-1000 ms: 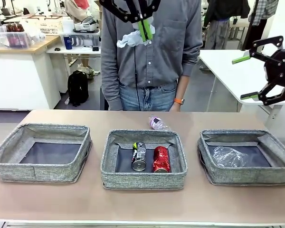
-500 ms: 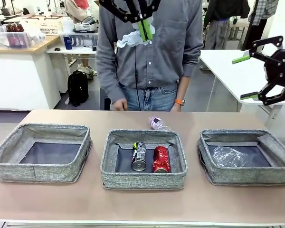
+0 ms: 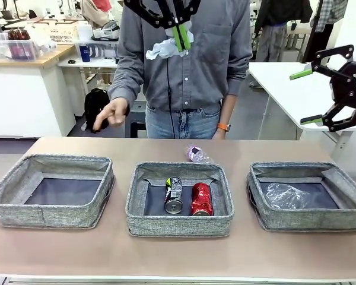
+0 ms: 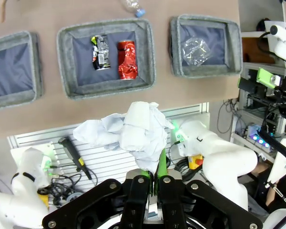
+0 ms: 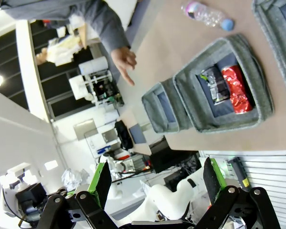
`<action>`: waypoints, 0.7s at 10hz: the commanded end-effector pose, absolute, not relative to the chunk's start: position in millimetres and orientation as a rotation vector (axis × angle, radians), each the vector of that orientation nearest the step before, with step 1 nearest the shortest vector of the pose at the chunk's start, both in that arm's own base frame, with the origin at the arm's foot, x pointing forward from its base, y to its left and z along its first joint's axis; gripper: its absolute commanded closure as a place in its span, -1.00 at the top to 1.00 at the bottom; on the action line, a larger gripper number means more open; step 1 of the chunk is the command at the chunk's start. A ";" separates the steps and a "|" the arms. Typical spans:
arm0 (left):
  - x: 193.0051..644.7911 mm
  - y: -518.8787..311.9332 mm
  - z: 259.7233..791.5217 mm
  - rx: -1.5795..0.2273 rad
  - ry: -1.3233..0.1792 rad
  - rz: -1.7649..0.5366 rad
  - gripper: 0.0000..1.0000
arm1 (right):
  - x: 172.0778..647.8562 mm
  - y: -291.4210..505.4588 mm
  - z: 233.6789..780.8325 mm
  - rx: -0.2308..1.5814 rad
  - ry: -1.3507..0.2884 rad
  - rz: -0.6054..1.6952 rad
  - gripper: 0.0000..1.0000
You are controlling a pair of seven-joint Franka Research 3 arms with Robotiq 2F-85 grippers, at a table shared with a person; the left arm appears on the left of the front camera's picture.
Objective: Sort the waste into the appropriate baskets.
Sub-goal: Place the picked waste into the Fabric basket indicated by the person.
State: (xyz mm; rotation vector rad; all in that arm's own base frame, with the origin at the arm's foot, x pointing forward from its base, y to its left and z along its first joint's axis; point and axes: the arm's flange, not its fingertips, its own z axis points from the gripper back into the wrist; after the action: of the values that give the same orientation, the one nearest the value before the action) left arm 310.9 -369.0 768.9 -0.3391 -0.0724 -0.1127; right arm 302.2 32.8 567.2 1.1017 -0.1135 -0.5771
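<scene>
High over table, left jaws clamp paper wad [image 3: 164, 47]; right jaws apart

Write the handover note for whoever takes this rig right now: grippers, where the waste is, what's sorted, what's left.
Left gripper: shut on the crumpled white paper wad, held high above the table.
Right gripper: open, holding nothing, raised beyond the right basket.
Person's hand: raised over the far edge, above the left basket.
Done: dark printed can and red can lie side by side in the middle basket; some crumpled clear plastic lies in the right basket.
Left: the wad needs a basket, likely the left one, which holds nothing yet; the pink-purple labelled bottle lies on the table behind the middle basket.
</scene>
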 end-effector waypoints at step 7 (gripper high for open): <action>310.9 -369.0 768.9 -0.339 -0.072 -0.113 -0.99 | 302.4 32.4 568.3 1.113 -0.112 -0.576 1.00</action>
State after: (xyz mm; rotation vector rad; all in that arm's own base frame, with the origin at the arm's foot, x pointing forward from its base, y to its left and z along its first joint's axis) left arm 311.4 -369.1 768.5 -0.3388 -0.0713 -0.1125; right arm 302.2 32.8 567.2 1.1017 -0.1135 -0.5771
